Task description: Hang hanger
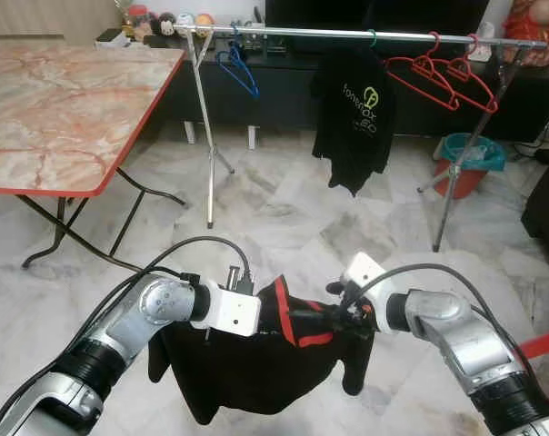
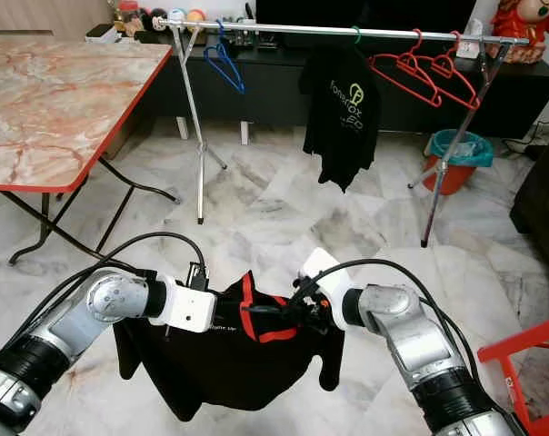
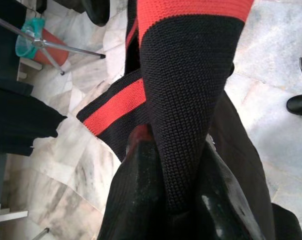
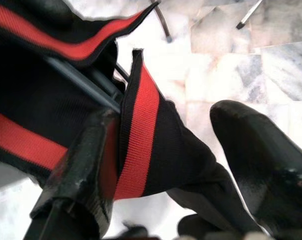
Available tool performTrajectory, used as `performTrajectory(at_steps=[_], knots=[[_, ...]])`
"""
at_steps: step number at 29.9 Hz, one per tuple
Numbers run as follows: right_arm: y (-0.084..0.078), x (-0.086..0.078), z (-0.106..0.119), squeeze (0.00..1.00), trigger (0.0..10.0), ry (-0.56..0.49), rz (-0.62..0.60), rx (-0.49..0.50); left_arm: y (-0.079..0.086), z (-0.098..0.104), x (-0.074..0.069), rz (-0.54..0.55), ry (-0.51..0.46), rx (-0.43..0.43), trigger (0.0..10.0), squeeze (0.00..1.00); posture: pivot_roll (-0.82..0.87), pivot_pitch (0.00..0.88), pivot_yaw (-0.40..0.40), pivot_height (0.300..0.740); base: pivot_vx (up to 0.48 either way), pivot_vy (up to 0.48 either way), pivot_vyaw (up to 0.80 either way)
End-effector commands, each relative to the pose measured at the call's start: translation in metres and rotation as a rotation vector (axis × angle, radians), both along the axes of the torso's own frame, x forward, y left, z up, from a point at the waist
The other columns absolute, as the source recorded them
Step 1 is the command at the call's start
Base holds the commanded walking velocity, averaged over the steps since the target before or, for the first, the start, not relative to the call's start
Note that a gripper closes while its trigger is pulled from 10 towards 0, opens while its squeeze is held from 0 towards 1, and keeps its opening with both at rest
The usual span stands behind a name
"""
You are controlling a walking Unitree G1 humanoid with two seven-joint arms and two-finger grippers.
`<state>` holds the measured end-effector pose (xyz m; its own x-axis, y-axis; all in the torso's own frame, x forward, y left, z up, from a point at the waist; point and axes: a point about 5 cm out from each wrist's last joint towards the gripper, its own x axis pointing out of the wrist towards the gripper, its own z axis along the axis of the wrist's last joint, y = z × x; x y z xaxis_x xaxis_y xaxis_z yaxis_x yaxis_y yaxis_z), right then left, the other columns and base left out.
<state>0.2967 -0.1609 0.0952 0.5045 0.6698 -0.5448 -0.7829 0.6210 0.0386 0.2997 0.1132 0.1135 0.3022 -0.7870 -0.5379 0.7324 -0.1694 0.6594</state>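
Currently, head views: the left arm holds 1 black shirt [image 1: 247,363] with red-trimmed collar low in front of the robot, above the marble floor [image 1: 284,213]. Left gripper [image 1: 273,313] is at the collar's left side, right gripper [image 1: 340,313] at its right. Any hanger inside the shirt is hidden by cloth. Rail [image 1: 347,36] stands well ahead, carrying 1 blue hanger [image 1: 238,65], 1 black tee [image 1: 354,118] on a green hook, and 2 red hangers [image 1: 443,77]. Teal-lined red bin [image 1: 470,162] sits by the rail's right leg; contents unreadable. Marble-top table [image 1: 56,100] on the left.

Left wrist view: fingers [image 3: 136,195] pinched tight on the collar band, cloth filling the gap. Bin [image 3: 38,45] visible, again contents unclear.

Right wrist view: fingers [image 4: 81,170] set moderately apart with the red collar band [image 4: 138,135] between them; a thin dark rod [image 4: 86,85] runs under the cloth, cannot tell if it is the hanger.
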Motion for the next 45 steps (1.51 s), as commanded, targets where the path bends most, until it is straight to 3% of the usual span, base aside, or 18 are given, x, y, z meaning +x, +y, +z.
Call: performTrajectory(at_steps=[1,7,17,21,27,34,45], knots=[[-0.008,0.007,0.013,0.0,10.0,-0.038,-0.074,0.059,-0.004,0.001,-0.004,-0.041,-0.007,0.01,10.0,0.0,0.0,0.055,-0.029,0.74,0.0,0.0,0.0],[-0.001,0.014,0.028,0.0,10.0,-0.029,-0.13,0.232,-0.006,0.001,-0.005,-0.046,-0.006,0.003,10.0,0.0,0.0,0.056,-0.029,0.74,0.0,0.0,0.0],[0.016,0.003,0.041,0.0,10.0,0.057,-0.012,0.416,-0.005,0.0,-0.005,-0.046,-0.016,0.009,10.0,0.0,0.0,0.056,-0.031,0.74,0.0,0.0,0.0],[0.019,-0.011,0.029,0.0,10.0,0.072,0.08,0.297,-0.003,-0.001,-0.004,-0.044,-0.032,0.02,10.0,0.0,0.0,0.057,-0.031,0.74,0.0,0.0,0.0],[0.01,-0.004,0.003,0.0,10.0,0.097,-0.048,0.124,-0.007,0.003,-0.002,-0.049,-0.085,0.011,10.0,0.0,0.0,0.056,-0.032,0.74,0.0,0.0,0.0],[0.007,0.005,-0.001,0.0,10.0,0.074,-0.209,0.142,-0.007,0.003,-0.002,-0.046,-0.094,0.009,10.0,0.0,0.0,0.059,-0.034,0.74,0.0,0.0,0.0],[0.005,0.008,-0.004,0.0,10.0,0.112,-0.251,0.19,-0.012,0.002,-0.003,-0.053,-0.091,-0.004,10.0,0.0,0.0,0.06,-0.037,0.74,0.0,0.0,0.0]])
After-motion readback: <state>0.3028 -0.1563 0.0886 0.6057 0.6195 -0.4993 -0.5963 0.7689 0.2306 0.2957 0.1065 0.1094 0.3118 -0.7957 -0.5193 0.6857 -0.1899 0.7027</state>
